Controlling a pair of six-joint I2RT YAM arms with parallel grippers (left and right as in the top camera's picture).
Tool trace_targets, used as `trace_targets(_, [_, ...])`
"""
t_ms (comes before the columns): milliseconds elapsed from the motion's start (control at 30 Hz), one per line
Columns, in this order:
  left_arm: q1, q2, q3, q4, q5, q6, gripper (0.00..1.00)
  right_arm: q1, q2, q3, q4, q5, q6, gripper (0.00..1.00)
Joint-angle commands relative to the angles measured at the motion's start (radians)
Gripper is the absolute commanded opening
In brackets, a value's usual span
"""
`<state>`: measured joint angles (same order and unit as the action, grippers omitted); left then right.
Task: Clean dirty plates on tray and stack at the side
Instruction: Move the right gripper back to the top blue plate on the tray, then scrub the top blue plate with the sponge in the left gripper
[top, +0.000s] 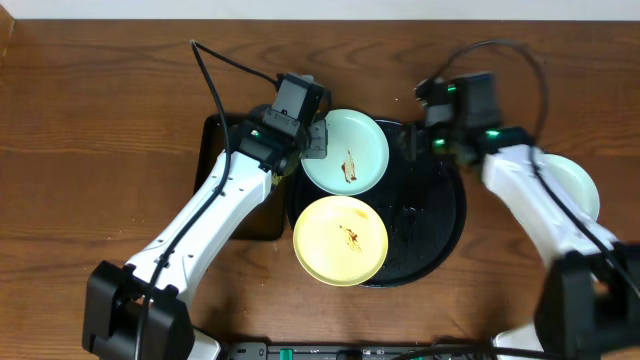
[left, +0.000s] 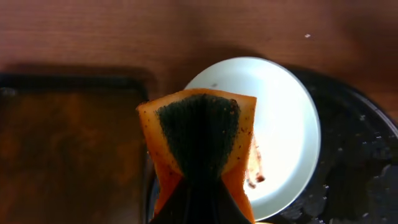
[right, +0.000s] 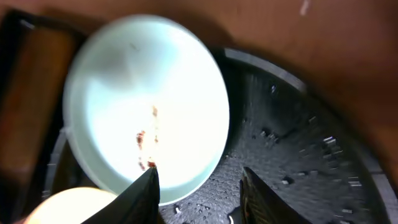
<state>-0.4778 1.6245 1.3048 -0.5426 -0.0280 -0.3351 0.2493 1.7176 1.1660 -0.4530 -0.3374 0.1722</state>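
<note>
Wood-grain table (top: 90, 90) (white strip (top: 320, 8) beyond) carries the tray (top: 435, 215).

Overhead: third plate (top: 582, 185) mostly under right arm (top: 540, 200); rectangular tray (top: 212, 150) largely covered by left arm (top: 215, 215). Left wrist: sponge (left: 199, 143) hides jaws of left gripper (left: 194, 202); tips not visible. Right wrist: frame blurred throughout; yellow plate (right: 62, 208) cut off by bottom edge.

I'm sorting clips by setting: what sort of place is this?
Probably a robot lab workbench: wooden table, two white robot arms, one holding an orange sponge, smeared plates on a round black tray.
</note>
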Motion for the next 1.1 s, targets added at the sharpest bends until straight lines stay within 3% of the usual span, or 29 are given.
trace_targets(0, [-0.018, 0.04, 0.014, 0.031, 0.067, 0.051, 0.08, 0.041, 0.082, 0.015, 0.017, 0.097, 0.087, 0.39])
trace_targets(400, [-0.099, 0.203, 0.014, 0.127, 0.07, 0.054, 0.08, 0.079, 0.215, 0.015, 0.076, 0.113, 0.172, 0.2])
trace_targets(600, [-0.151, 0.276, 0.014, 0.158, 0.07, 0.053, 0.08, 0.079, 0.22, 0.015, 0.045, 0.113, 0.172, 0.01])
trace_targets(1067, [-0.209, 0.34, 0.013, 0.174, 0.127, -0.09, 0.08, 0.079, 0.22, 0.015, 0.018, 0.132, 0.201, 0.01])
